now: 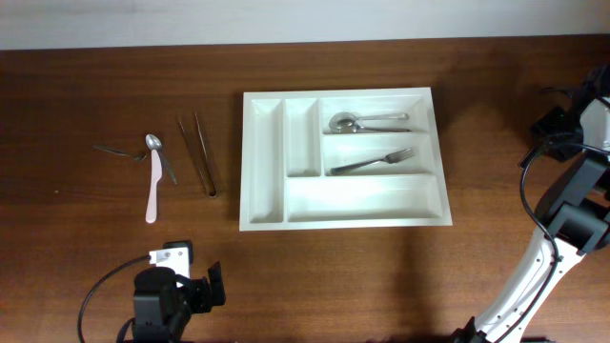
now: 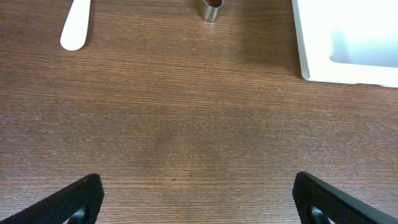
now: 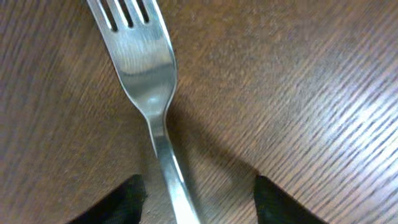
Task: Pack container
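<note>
Sitting mid-bench (image 1: 95, 76), the white cutlery tray (image 1: 362, 198) holds a spoon (image 1: 357, 122) in its top long compartment and a fork (image 1: 372, 161) in the middle one; a pale knife (image 1: 152, 191) and tongs (image 1: 198, 152) lie well to its left. The left tool (image 2: 199, 190) hangs wide open over bare wood, gripping nothing. The right tool (image 3: 202, 190) is spread either side of a second fork's (image 3: 146, 68) handle, with gaps showing on both sides.

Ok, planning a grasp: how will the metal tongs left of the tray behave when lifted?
The tongs are two thin arms joined at one end, so squeezing across them would likely close them. Shiny metal may slip in a grasp. Lying flat, they probably won't roll.
</note>
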Controlling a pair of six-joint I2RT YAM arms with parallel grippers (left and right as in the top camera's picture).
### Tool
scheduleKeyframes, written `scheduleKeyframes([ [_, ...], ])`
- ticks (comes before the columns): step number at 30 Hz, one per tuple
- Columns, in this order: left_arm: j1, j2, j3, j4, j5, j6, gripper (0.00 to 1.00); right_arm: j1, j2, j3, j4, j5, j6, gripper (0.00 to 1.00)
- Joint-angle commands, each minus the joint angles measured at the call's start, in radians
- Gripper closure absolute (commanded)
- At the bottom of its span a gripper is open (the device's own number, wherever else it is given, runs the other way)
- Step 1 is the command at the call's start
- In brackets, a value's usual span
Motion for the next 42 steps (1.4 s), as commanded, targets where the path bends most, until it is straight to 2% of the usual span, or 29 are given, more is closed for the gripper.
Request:
scheduleKeyframes([
  [1, 0.003, -0.002, 0.014, 0.002, -0.003, -0.009, 0.01, 0.002, 0.034, -0.006, 0.008, -0.021, 0.001, 0.66],
  [2, 0.003, -0.002, 0.014, 0.002, -0.003, -0.009, 0.01, 0.002, 0.034, -0.006, 0.008, -0.021, 0.002, 0.75],
  [3, 0.003, -0.002, 0.014, 0.002, -0.003, -0.009, 0.01, 0.003, 0.034, -0.006, 0.008, -0.021, 0.002, 0.80],
  [7, 0.003, -0.002, 0.014, 0.002, -0.003, -0.009, 0.01, 0.008, 0.034, -0.006, 0.004, -0.021, 0.001, 0.83],
  [8, 0.003, -0.002, 0.014, 0.002, -0.003, -0.009, 0.01, 0.009, 0.034, -0.006, 0.003, -0.021, 0.001, 0.96],
  [12, 0.003, -0.002, 0.014, 0.002, -0.003, -0.009, 0.01, 0.008, 0.033, -0.006, 0.005, -0.034, 0.001, 0.96],
  [19, 0.003, -0.002, 0.014, 0.002, -0.003, -0.009, 0.01, 0.006, 0.030, 0.042, 0.019, -0.231, 0.000, 0.96],
  [23, 0.003, -0.002, 0.014, 0.002, -0.003, -0.009, 0.01, 0.006, 0.030, 0.135, 0.019, -0.426, -0.071, 0.96],
  [25, 0.003, -0.002, 0.014, 0.002, -0.003, -0.009, 0.01, 0.006, 0.030, 0.212, 0.019, -0.579, -0.138, 0.96],
  [29, 0.003, -0.002, 0.014, 0.002, -0.003, -0.009, 0.01, 0.010, 0.030, 0.334, 0.019, -0.819, -0.183, 0.96],
  [34, 0.003, -0.002, 0.014, 0.002, -0.003, -0.009, 0.01, 0.042, 0.030, 0.352, 0.014, -0.926, -0.183, 0.96],
  [42, 0.003, -0.002, 0.014, 0.002, -0.003, -0.009, 0.01, 0.155, 0.030, 0.352, -0.098, -0.963, -0.310, 0.96],
])
